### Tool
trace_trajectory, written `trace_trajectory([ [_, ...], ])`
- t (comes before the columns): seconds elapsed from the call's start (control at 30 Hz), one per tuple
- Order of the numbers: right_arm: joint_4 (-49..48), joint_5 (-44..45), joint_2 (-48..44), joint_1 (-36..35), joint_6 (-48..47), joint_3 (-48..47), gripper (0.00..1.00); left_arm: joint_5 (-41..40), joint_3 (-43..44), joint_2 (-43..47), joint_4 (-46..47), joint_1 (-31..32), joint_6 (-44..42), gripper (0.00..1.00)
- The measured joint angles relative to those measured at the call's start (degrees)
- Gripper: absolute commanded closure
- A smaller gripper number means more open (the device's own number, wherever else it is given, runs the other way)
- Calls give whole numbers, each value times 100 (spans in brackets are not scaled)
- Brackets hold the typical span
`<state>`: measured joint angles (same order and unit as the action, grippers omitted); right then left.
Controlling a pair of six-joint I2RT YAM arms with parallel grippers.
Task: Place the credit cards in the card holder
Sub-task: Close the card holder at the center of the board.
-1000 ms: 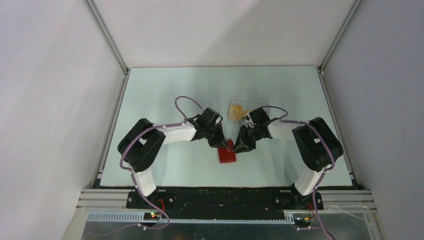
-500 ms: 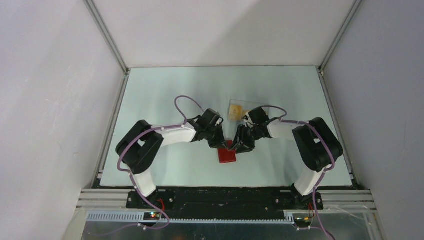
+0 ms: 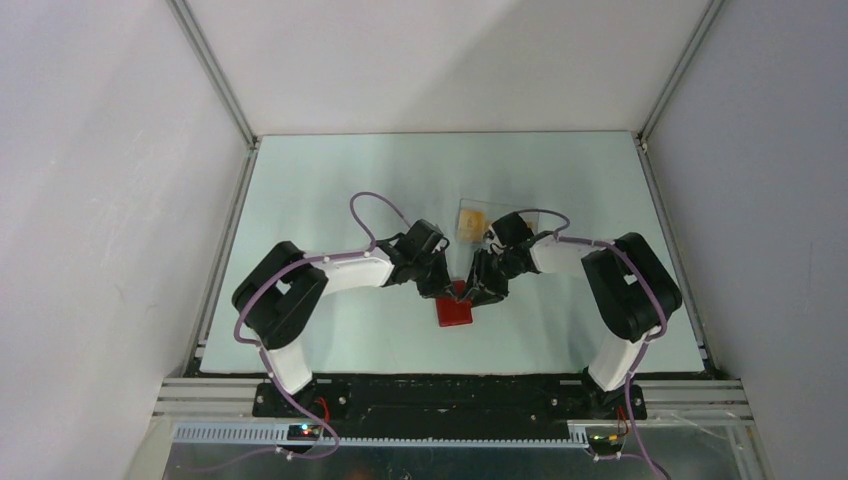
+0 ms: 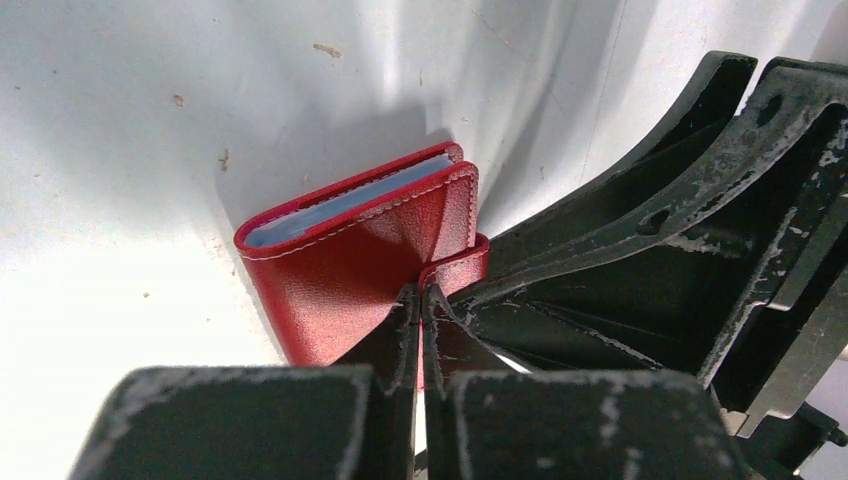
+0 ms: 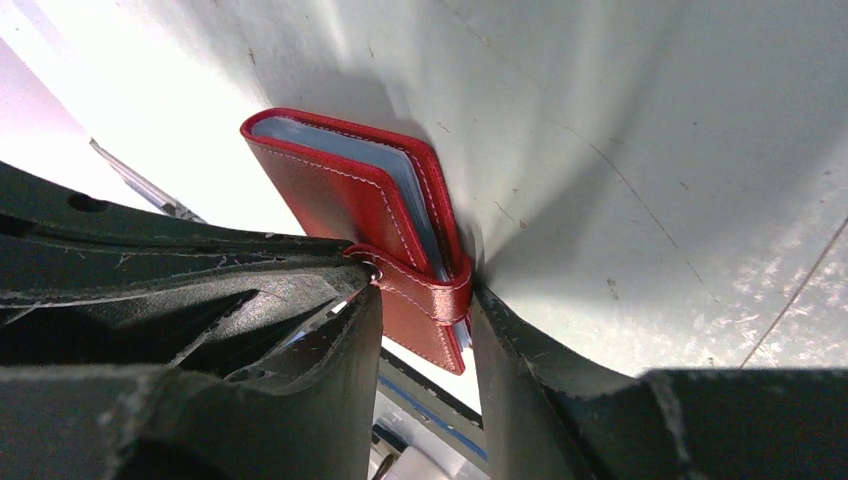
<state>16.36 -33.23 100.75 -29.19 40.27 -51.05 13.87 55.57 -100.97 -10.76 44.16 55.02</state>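
The card holder [image 3: 456,311] is a small red wallet lying folded on the table, its blue-grey inside showing at the edge [image 4: 350,205] [image 5: 340,200]. My left gripper [image 3: 445,289] [image 4: 421,292] is shut, its tips pressed against the red cover right beside the closing tab [image 4: 460,268]. My right gripper [image 3: 477,293] [image 5: 425,292] straddles the wallet's far edge, one finger on each side of the tab [image 5: 430,290], touching it. A tan credit card [image 3: 471,222] lies behind the grippers in a clear plastic box.
The clear plastic box [image 3: 490,214] sits just behind the right wrist. Both arms meet over the table's middle, their purple cables arching above them. Walls and metal rails bound the table on the left, right and back.
The right gripper has shifted a little left, closer onto the wallet's edge, and its jaws now stand somewhat wider. The left gripper stays shut in place.
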Motion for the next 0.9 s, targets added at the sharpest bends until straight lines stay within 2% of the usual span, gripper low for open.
trace_trajectory([
  [0.6,1202,621,461,-413,-120,-922,64,-240,39,-2,-83,59,-2,100],
  [0.9,1233,737,433,-514,-155,-964,57,-535,302,-2,-573,157,-160,100],
])
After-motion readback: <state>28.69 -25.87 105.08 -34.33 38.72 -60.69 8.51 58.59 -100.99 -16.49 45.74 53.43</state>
